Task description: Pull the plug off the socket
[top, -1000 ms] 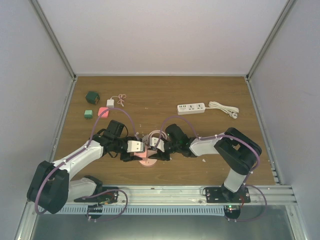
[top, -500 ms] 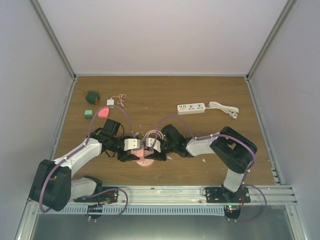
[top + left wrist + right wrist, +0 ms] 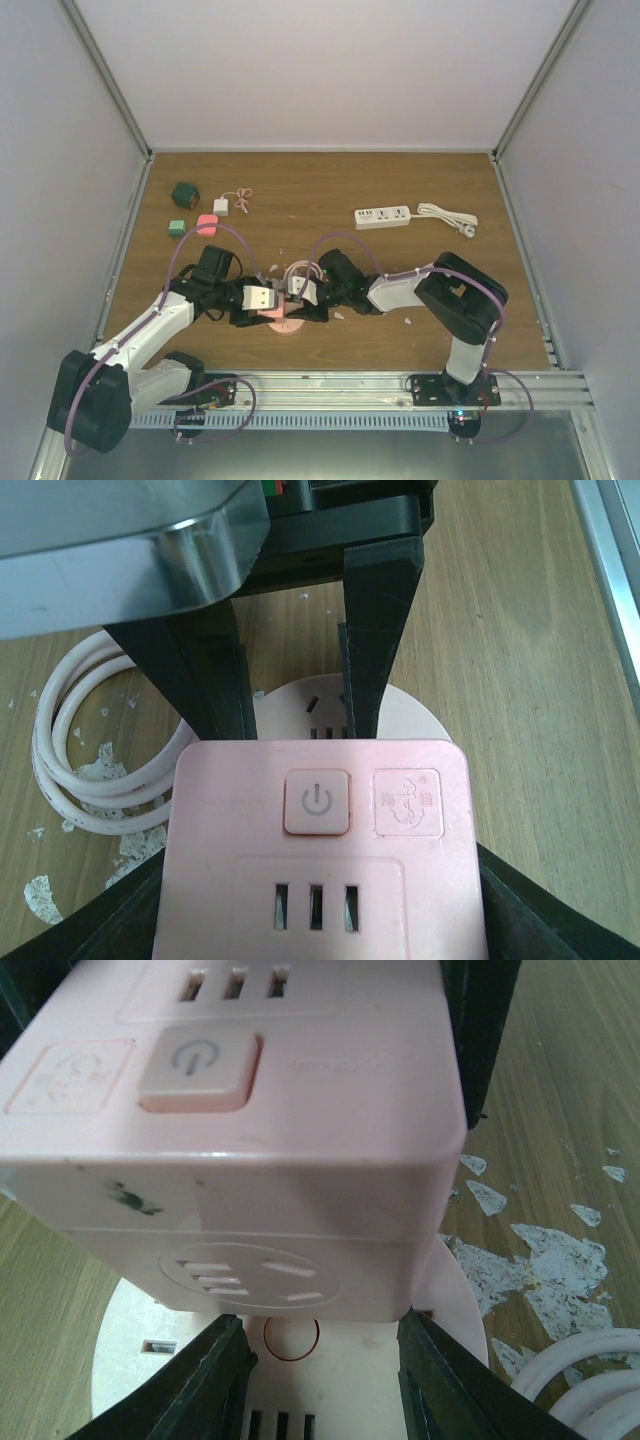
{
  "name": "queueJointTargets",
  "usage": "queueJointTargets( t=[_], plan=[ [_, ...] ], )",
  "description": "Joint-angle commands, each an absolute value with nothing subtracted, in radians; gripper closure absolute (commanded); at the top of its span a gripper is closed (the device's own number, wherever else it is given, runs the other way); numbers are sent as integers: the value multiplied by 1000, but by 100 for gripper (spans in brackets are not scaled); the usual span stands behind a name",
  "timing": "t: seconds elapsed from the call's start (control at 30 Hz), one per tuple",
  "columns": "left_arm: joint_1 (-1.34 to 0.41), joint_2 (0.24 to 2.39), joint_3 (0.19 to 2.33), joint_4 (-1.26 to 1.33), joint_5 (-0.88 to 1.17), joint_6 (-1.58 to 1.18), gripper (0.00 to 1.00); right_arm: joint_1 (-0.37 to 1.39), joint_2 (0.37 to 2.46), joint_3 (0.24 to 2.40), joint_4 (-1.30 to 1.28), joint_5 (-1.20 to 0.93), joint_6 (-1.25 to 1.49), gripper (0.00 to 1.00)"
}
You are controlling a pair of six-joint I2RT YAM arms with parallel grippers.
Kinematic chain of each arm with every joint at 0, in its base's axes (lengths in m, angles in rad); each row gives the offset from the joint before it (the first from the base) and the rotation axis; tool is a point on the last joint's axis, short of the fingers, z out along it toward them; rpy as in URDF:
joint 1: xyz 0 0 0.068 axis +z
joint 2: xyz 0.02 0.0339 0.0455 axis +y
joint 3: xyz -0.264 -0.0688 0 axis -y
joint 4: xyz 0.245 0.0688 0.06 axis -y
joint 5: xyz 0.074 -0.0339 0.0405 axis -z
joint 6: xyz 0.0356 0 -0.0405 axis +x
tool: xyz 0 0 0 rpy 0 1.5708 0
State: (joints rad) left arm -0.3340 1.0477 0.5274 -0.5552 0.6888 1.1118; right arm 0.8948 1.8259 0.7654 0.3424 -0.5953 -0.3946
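Observation:
A pink cube socket (image 3: 315, 870) with a power button sits over a round pink base (image 3: 410, 710) that has slots and a coiled white cord (image 3: 70, 740). My left gripper (image 3: 315, 920) is shut on the cube's two sides. In the right wrist view the cube (image 3: 250, 1160) fills the top, and my right gripper (image 3: 320, 1330) is open. Its fingers (image 3: 215, 1380) stand apart with their tips down over the round base (image 3: 340, 1380). In the top view both grippers, left (image 3: 272, 308) and right (image 3: 292, 308), meet over the base (image 3: 292, 326) near the table's front.
A white power strip (image 3: 383, 216) with its cord (image 3: 445, 215) lies at the back right. A dark green block (image 3: 184, 193), a small green block (image 3: 176, 228), a red block (image 3: 207, 224) and a white charger (image 3: 221, 206) lie at the back left. White flakes (image 3: 540, 1250) litter the wood.
Both grippers have shifted slightly left with the pink cube between them. The left arm's elbow has swung out to the left.

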Motion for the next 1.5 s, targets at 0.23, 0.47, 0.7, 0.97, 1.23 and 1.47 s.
queueJointTargets(
  t=[0.23, 0.47, 0.7, 0.97, 1.23, 1.47],
  plan=[
    [-221, 1070, 634, -544, 985, 1109, 74, 917, 1893, 730, 113, -484, -418, 56],
    [-93, 1088, 703, -627, 1050, 1078, 73, 917, 1829, 750, 106, -501, -408, 55],
    [9, 1132, 746, -646, 1059, 978, 72, 917, 1754, 755, 97, -519, -405, 54],
    [129, 1288, 799, -611, 1011, 856, 72, 918, 1642, 762, 94, -502, -422, 53],
    [206, 1496, 887, -536, 1015, 736, 69, 914, 1572, 758, 99, -472, -450, 51],
    [215, 1642, 950, -472, 1029, 666, 68, 907, 1563, 754, 99, -475, -461, 49]
  ],
)
